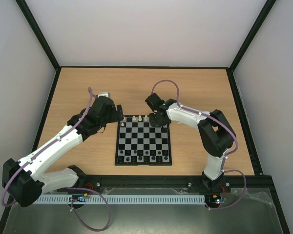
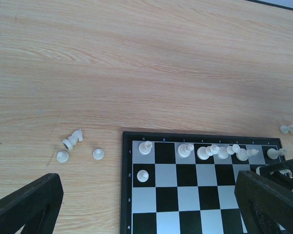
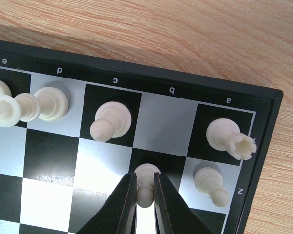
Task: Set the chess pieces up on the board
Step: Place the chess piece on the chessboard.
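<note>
Whitish translucent plastic chess pawn, tiny, light and glossy, stands on the black second-row square of the b file, near a corner of the flat black-and-grey checkered chessboard. The right tool pinches it at the narrow neck under its round head, probably the surest hold, since so smooth a body would likely slip or topple. A crenellated rook and a second pawn stand beside it. The left tool, spread wide, hangs by the board's edge, near a tipped knight and two loose pawns on the matt wood-grain table
</note>
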Controlling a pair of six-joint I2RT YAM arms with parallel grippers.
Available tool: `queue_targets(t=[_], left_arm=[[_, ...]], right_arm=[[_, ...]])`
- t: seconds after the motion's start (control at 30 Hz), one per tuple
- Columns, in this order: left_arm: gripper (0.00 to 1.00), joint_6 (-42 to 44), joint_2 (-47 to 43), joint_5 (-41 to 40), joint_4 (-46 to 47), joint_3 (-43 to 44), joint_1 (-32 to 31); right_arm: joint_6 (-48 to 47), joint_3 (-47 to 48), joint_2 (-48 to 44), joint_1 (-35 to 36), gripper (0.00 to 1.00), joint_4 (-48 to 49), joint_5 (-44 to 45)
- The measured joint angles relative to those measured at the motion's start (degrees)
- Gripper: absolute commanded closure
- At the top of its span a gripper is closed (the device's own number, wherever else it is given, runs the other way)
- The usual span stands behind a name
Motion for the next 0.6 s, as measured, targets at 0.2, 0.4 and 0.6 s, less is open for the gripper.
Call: queue_targets(t=[0.2,0.4,0.6], left_arm=[[0.0,0.0,0.0,0.0,0.0,-0.2,0.02],[0.0,0.0,0.0,0.0,0.02,-0.22,0.07],[0.01,0.0,0.0,0.0,0.02,-0.22,0.15]], right_arm=[[0.0,0.0,0.0,0.0,0.88,-0.07,0.28],[-0.07,0.0,0.11,0.0,0.86,-0.07,0.26],[-0.17,0.0,0.74,0.0,0.85,-0.31,0.26]])
